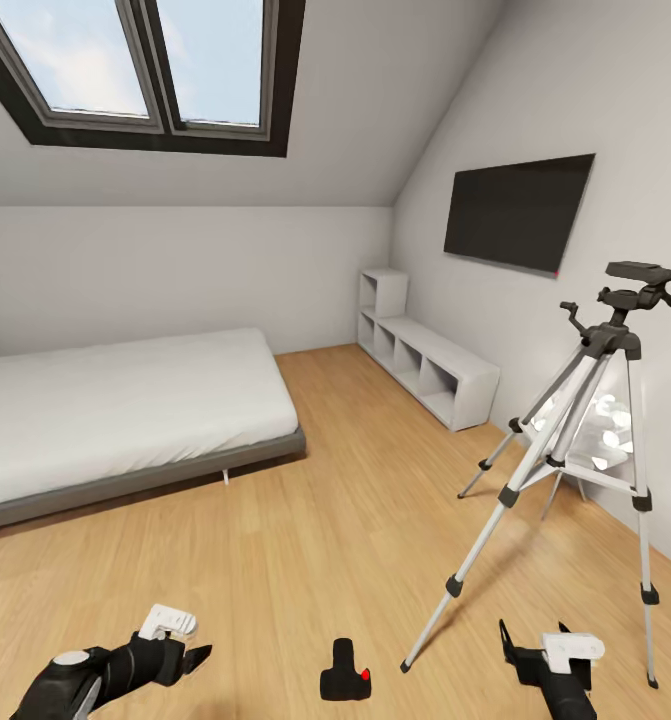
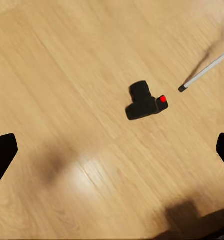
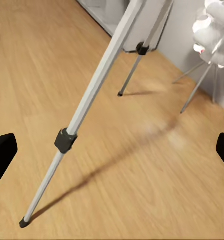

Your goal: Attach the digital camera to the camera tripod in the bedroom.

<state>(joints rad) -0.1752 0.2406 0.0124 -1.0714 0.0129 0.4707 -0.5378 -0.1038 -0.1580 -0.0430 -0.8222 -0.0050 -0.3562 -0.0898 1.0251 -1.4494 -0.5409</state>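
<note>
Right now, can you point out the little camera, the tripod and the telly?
digital camera (image 1: 345, 680), head view, on its black body.
camera tripod (image 1: 615, 340), head view, on the black joint under its head.
wall TV (image 1: 517, 212), head view, on its dark screen.

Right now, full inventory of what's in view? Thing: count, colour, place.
digital camera: 1, black with red button, on the floor between the hands
camera tripod: 1, silver legs, black head, standing at right
lamp: 1, white, behind the tripod by the wall
bed: 1, white mattress, grey frame, left
shelves: 1 unit, white, along right wall
TV: 1, black, right wall
skylight: 1, dark frame, sloped ceiling
floor: light wood
left hand: 1, black and white, open
right hand: 1, black and white, open
</note>
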